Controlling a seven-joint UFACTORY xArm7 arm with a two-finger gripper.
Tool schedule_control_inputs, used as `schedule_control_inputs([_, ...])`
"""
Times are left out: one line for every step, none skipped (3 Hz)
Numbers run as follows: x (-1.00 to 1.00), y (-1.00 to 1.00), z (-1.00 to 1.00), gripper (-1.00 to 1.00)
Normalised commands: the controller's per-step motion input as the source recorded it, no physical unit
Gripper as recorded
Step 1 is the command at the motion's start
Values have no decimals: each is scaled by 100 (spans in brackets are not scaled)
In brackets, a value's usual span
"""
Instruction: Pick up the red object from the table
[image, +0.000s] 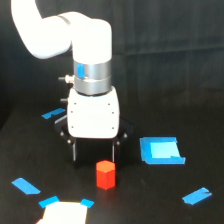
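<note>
1. Exterior view shows the white arm coming down from the upper left, with its end effector (95, 150) hanging low over the black bench (150, 200).
2. Two dark fingers (74, 150) point straight down from the white housing, one on the left and one on the right, with a clear gap between them; the end effector is spread apart and holds nothing.
3. Between the fingertips there is only dark bench; nothing sits in that gap.
4. The red object (105, 174), a small upright hexagonal block, stands on the bench just near of the fingers and slightly right of the middle of the gap.
5. Its top face looks about level with the fingertips in the frame, but from this angle I cannot tell whether the tips are touching the bench or how far behind the block they really are.
6. A blue square patch (161, 150) lies on the bench to the right of the end effector, apart from both the fingers and the block.
7. Blue tape strips lie scattered: one far left (53, 113) behind the arm, one near left (25, 185), one near right (196, 196).
8. A pale shape with blue corners (65, 212) sits at the near edge of the frame, just left of the block and apart from it.
9. Bare bench surrounds the block on every side.
</note>
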Motion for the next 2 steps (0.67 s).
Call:
schedule_control_inputs([68, -100, -100, 100])
schedule_control_inputs([31, -15, -69, -8])
